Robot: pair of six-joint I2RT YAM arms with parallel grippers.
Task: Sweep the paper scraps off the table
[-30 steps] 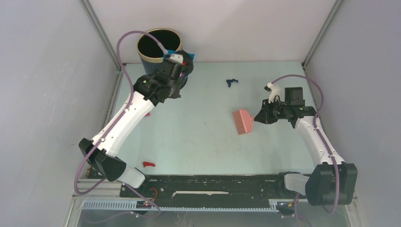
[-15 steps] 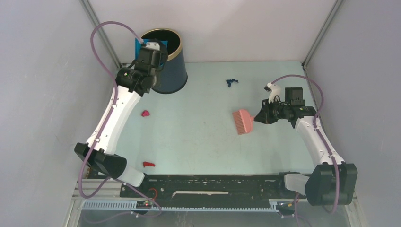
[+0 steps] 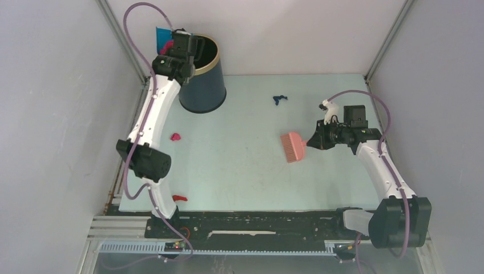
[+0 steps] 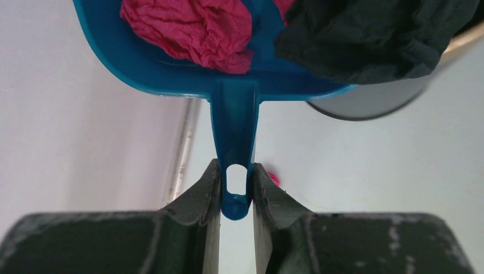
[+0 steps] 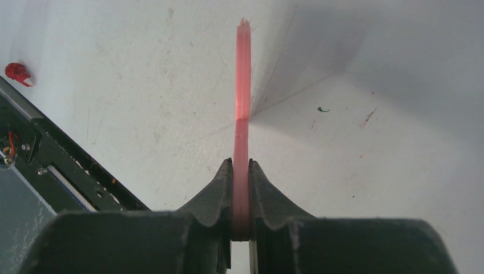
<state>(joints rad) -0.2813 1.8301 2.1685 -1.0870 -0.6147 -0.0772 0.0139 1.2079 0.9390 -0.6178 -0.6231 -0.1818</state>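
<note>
My left gripper [image 4: 234,182] is shut on the handle of the blue dustpan [image 4: 171,63], raised beside the rim of the dark bin [image 3: 201,77] at the back left. Pink-red [image 4: 191,28] and black [image 4: 371,34] paper scraps lie in the pan. In the top view the pan [image 3: 162,37] is left of the bin. My right gripper [image 5: 241,171] is shut on the pink brush [image 5: 243,85], held over the table's [image 3: 245,171] right middle [image 3: 293,146]. Loose scraps lie on the table: pink [image 3: 176,137], red [image 3: 180,198], dark blue [image 3: 279,99].
White walls and grey rails [image 3: 122,43] enclose the table. The black base rail [image 3: 257,224] runs along the near edge. The red scrap also shows in the right wrist view [image 5: 17,72] near that rail.
My left arm has moved the raised dustpan from in front of the bin to its rim at the back left. The right arm and brush have not moved.
</note>
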